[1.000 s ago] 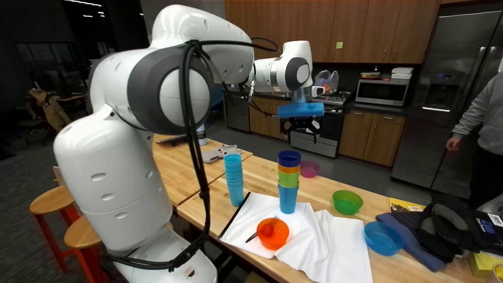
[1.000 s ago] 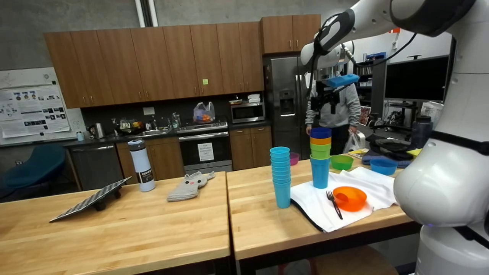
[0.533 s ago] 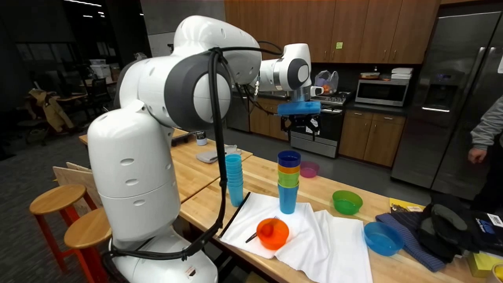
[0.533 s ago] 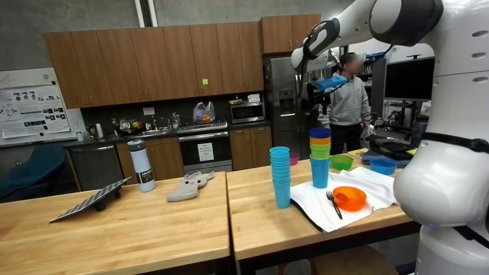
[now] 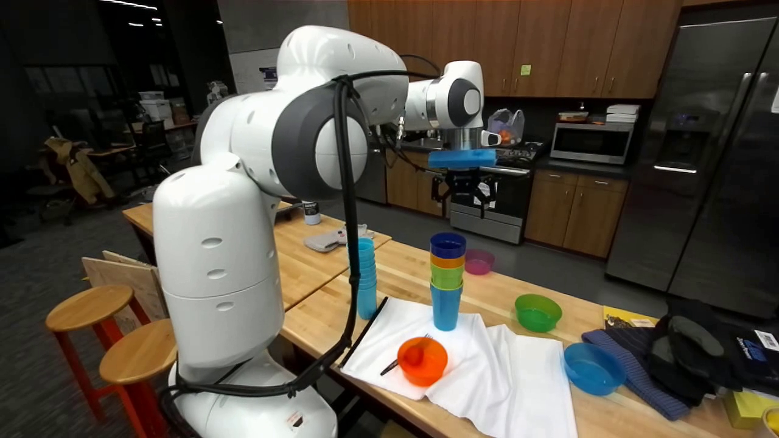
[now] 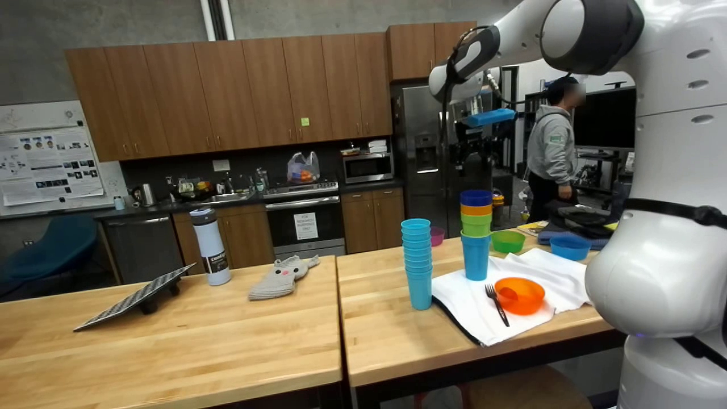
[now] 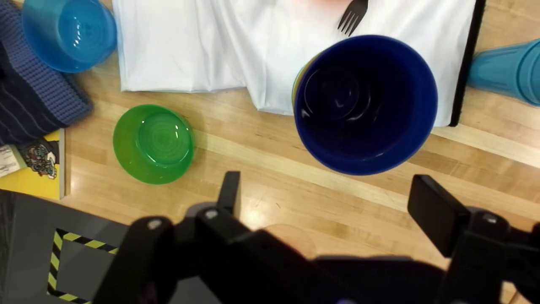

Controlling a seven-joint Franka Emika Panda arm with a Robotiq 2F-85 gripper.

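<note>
My gripper [image 7: 328, 192] stands open and holds nothing; its black fingers [image 7: 436, 213] are spread wide in the wrist view. In both exterior views the gripper [image 5: 462, 210] hangs in the air above a tall cup stack. A dark blue cup [image 7: 373, 143] tops that stack, just beyond the fingertips in the wrist view and apart from them. Beneath it come an orange cup [image 5: 448, 263], a lime green cup [image 5: 447, 278] and a light blue cup [image 5: 446, 311]. The stack is upright on a white cloth [image 5: 523, 377], beside an orange bowl [image 6: 525, 304] and a dark fork [image 6: 498, 307].
A stack of several light blue cups [image 6: 419, 284] stands nearby. A green bowl [image 5: 538, 313], a blue bowl [image 5: 593, 368] and a magenta bowl [image 5: 479, 261] sit on the wooden table. Dark clothing [image 5: 681, 353] lies at one end. A person [image 6: 551, 150] stands beyond the table.
The arm's elbow and shoulder have swung round, while the gripper has shifted only slightly and stays open above the stack. The person has moved away, out of one exterior view. Cups and bowls stay put.
</note>
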